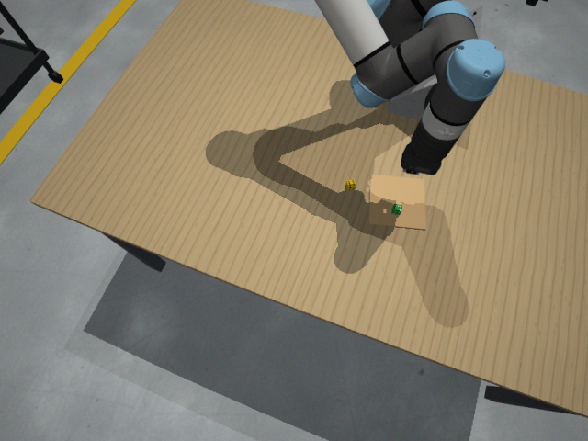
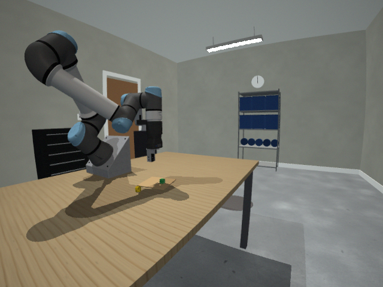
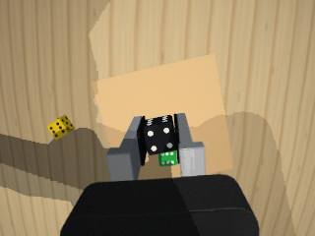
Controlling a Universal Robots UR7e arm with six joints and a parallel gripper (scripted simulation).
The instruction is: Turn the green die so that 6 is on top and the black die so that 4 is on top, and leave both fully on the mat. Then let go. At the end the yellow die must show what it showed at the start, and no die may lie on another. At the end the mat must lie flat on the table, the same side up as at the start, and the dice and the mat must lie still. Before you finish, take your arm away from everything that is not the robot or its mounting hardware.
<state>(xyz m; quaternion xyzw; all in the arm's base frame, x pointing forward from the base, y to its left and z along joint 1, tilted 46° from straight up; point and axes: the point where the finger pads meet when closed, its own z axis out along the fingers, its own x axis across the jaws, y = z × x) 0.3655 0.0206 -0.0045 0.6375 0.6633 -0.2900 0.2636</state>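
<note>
My gripper [image 2: 151,159] [image 3: 160,129] is shut on the black die [image 3: 158,141], well above the table. In the wrist view the black die's large face toward the camera shows four white pips, and a foreshortened face with more pips shows at its far edge. The green die [image 1: 397,209] [image 2: 161,180] [image 3: 167,158] rests on the tan mat [image 1: 396,186] [image 2: 151,180] [image 3: 157,93]; the black die hides part of it in the wrist view, and its top number is hard to tell. The yellow die [image 1: 350,184] [image 2: 137,189] [image 3: 61,127] lies on the table beside the mat.
The mat lies on the wooden table [image 1: 189,118] [image 2: 77,247] [image 3: 276,64]. The arm's shadow crosses part of the mat and the green die. The robot's grey base [image 2: 115,162] stands at the back of the table.
</note>
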